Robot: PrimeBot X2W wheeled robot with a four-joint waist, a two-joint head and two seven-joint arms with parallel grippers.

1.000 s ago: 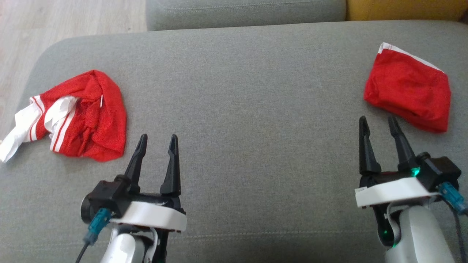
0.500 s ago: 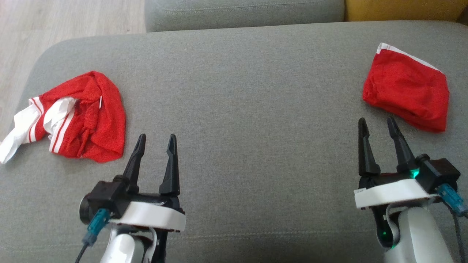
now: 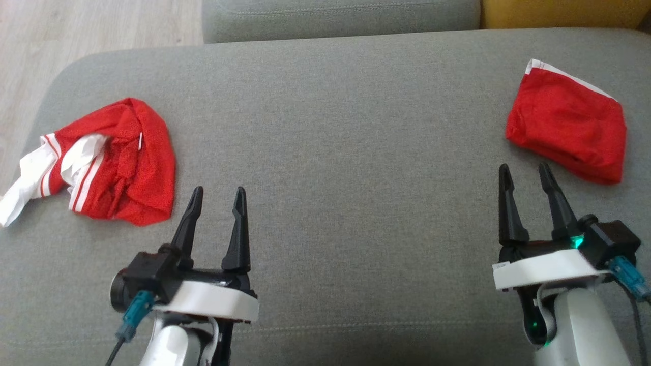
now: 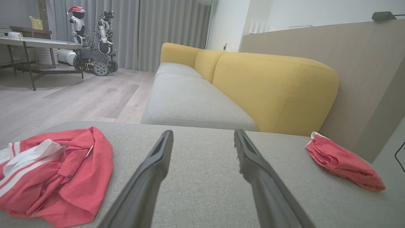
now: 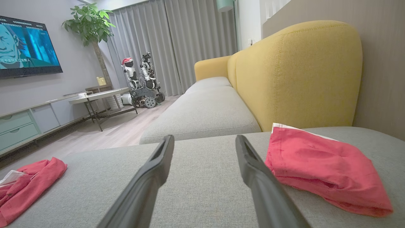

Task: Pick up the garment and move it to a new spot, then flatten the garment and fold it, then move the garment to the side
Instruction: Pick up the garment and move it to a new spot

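A crumpled red garment point(image 3: 127, 162) with white stripes lies at the left end of the grey cushion point(image 3: 335, 152); it also appears at the lower left of the left wrist view point(image 4: 60, 171) and the right wrist view point(image 5: 25, 183). A second red garment point(image 3: 567, 127), folded into a compact pad with a white edge, rests at the right end point(image 5: 319, 167) point(image 4: 345, 164). My left gripper point(image 3: 218, 190) point(image 4: 202, 133) hovers open just right of the crumpled one, holding nothing. My right gripper point(image 3: 524, 166) point(image 5: 204, 137) stands open and empty just short of the folded one.
Another grey seat cushion point(image 3: 341, 18) adjoins the far edge, with a yellow backrest point(image 4: 272, 88) to the right. Wooden floor point(image 3: 76, 30) lies beyond the cushion's left edge. Across the room stand a table point(image 4: 38, 44) and a wheeled robot figure point(image 4: 95, 41).
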